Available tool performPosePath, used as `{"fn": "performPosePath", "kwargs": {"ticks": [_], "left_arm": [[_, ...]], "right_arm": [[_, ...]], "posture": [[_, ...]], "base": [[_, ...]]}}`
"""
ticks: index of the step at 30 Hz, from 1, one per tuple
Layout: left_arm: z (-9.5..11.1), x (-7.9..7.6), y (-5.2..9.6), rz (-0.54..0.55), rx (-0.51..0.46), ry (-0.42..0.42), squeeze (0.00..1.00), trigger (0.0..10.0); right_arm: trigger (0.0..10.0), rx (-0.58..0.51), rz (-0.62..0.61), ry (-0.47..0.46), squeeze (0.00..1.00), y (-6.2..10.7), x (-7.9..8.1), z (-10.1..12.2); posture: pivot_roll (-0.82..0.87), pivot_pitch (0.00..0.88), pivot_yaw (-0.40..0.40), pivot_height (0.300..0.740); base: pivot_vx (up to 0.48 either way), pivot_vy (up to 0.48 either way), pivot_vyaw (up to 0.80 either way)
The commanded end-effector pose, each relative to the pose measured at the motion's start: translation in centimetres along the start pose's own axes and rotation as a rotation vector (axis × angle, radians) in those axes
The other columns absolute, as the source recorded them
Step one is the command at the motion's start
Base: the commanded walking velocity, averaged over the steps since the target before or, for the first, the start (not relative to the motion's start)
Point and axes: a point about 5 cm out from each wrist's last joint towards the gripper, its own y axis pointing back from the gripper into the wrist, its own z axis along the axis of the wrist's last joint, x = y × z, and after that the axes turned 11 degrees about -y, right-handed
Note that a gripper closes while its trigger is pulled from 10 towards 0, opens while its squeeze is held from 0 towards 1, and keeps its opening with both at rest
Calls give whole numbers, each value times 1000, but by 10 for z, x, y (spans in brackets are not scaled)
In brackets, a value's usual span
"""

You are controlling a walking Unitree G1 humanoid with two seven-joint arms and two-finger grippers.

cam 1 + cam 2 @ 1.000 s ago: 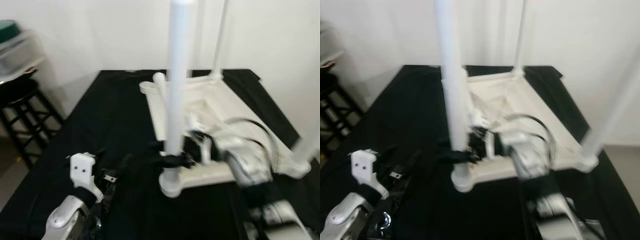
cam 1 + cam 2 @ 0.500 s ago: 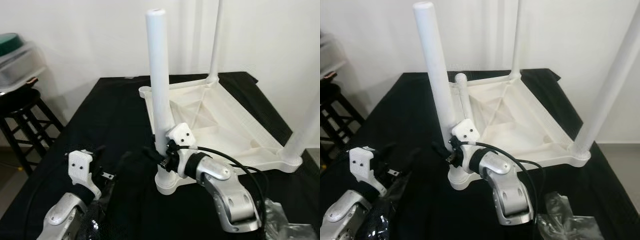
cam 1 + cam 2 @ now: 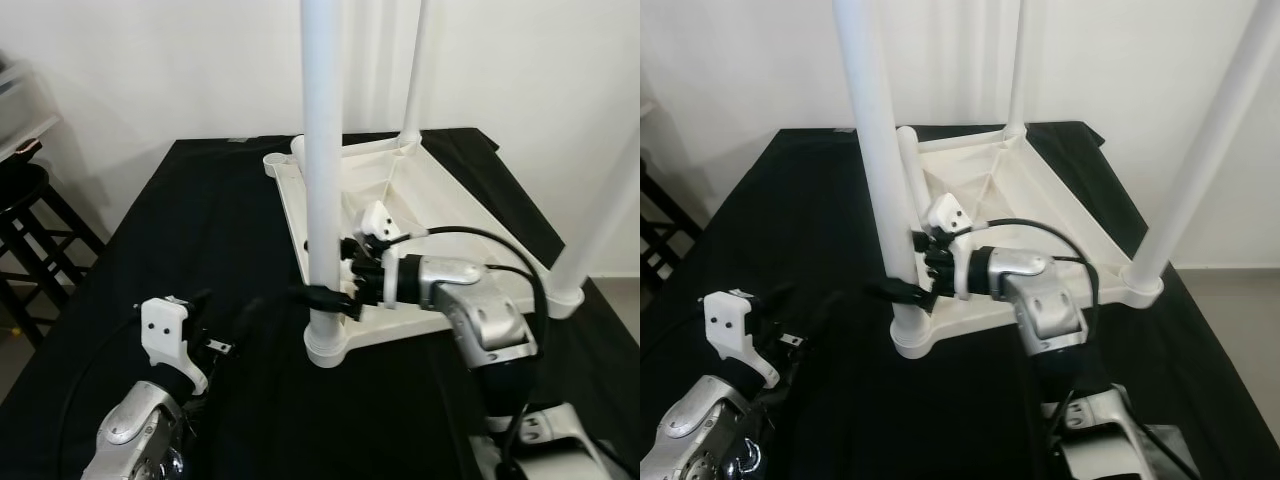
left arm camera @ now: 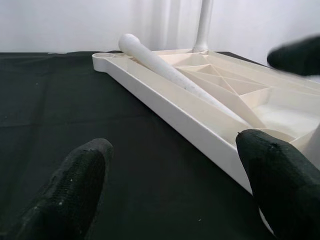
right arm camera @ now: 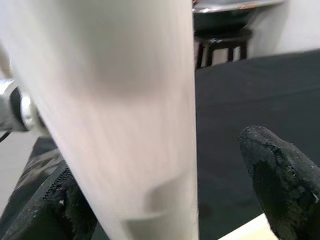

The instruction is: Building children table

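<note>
A white children's table top [image 3: 400, 340] lies upside down on a black-covered table [image 3: 200, 220]. Three white legs stand in its corners: a near one [image 3: 322, 150], a far one [image 3: 412, 70] and a right one [image 3: 600, 210]. A loose leg [image 3: 908, 170] lies inside along the left rim [image 4: 175, 107]. My right gripper [image 3: 322, 296] is open, its fingers either side of the near leg's base [image 5: 110, 110], and one finger [image 5: 280, 180] stands off it. My left gripper [image 4: 175, 185] hovers open over the cloth, left of that corner, holding nothing.
A black stool [image 3: 25, 200] stands on the floor off the table's left side. A white wall runs close behind the table. Black cloth [image 3: 810, 230] spreads to the left of the white top. The table's right edge drops to the floor [image 3: 1240, 290].
The head view has shifted. My right forearm has swung further round to the near leg's right, with the fingers staying at the leg's base. The left arm has hardly moved.
</note>
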Motion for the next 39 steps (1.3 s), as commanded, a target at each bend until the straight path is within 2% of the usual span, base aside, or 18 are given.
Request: {"fn": "performPosePath", "kwargs": {"ticks": [1, 8, 9, 10, 13, 23, 25, 26, 27, 28, 29, 30, 31, 32, 34, 36, 38, 39], "left_arm": [[-3, 0, 2, 6, 8, 1, 0, 10000], [-2, -1, 3, 16, 6, 3, 0, 10000], [-2, -1, 3, 15, 7, 2, 0, 10000], [-2, -1, 3, 15, 8, 0, 0, 10000], [-2, -1, 3, 13, 9, -3, 0, 10000], [0, -2, 5, 12, 1, 9, 0, 10000], [1, -2, 6, 11, 2, 8, 0, 10000], [1, -2, 6, 11, 2, 8, 0, 10000], [1, -1, 8, 11, 3, 7, 0, 10000], [2, 0, 9, 10, 5, 4, 0, 10000], [2, 0, 9, 10, 5, 4, 0, 10000], [2, 2, 10, 9, 7, 3, 0, 10000], [2, 2, 10, 9, 7, 3, 0, 10000], [1, 2, 10, 6, 12, 0, 0, 10000], [0, 2, 9, 1, 16, -2, 0, 10000], [-2, 1, 9, -9, 21, 4, 0, 10000], [-2, 1, 8, -13, 22, 2, 0, 10000], [-2, 1, 9, -5, 22, 1, 0, 10000]], "right_arm": [[10000, -5, 68, -9, 0, -3, 0, 0], [10000, 32, 167, -38, 0, -20, -10, 0], [2745, 30, 202, -43, 0, -22, -10, 0], [0, 31, 233, -52, 0, -23, -9, 1], [0, 48, 298, -52, 0, -22, -13, -1], [0, 71, 239, -41, 0, 5, -18, -19], [0, 120, 100, -55, 0, 13, -12, -38], [0, 120, 100, -55, 0, 13, -12, -38], [0, 152, -18, -53, 0, 9, -6, -51], [0, 82, -398, -97, 0, -7, -2, -62], [0, 82, -398, -97, 0, -7, -2, -62], [0, 55, -606, -144, 0, -9, 13, -71], [0, 55, -606, -144, 0, -9, 13, -71], [0, 72, -675, -130, 0, -12, 30, -79], [0, 69, -665, -149, 0, -12, 35, -79], [0, 110, -547, -121, 0, -16, 31, -79], [0, 111, -523, -126, 0, -19, 28, -79], [4157, 111, -507, -124, 0, -21, 27, -78]], "posture": [[-47, 28, 19, 740], [-31, 29, 13, 740], [-29, 29, 12, 740], [-29, 29, 12, 740], [-26, 35, 13, 740], [-36, 63, 3, 740], [-29, 71, -7, 740], [-29, 71, -7, 740], [-22, 77, -10, 740], [-29, 91, 4, 740], [-29, 91, 4, 740], [-29, 91, 4, 740], [-29, 91, 4, 740], [-34, 94, 19, 740], [-53, 73, 19, 740], [-25, 64, 12, 740], [-27, 61, 13, 740], [-28, 56, 16, 740]], "base": [[0, 0, 0], [0, 0, 0], [0, 0, 0], [0, 0, 0], [0, 0, 0], [0, 0, 0], [0, 0, 0], [0, 0, 0], [0, 0, 0], [0, 0, 0], [0, 0, 0], [0, 0, 0], [0, 0, 0], [0, 0, 0], [0, 0, 0], [0, 0, 0], [0, 0, 0], [0, 0, 0]]}}
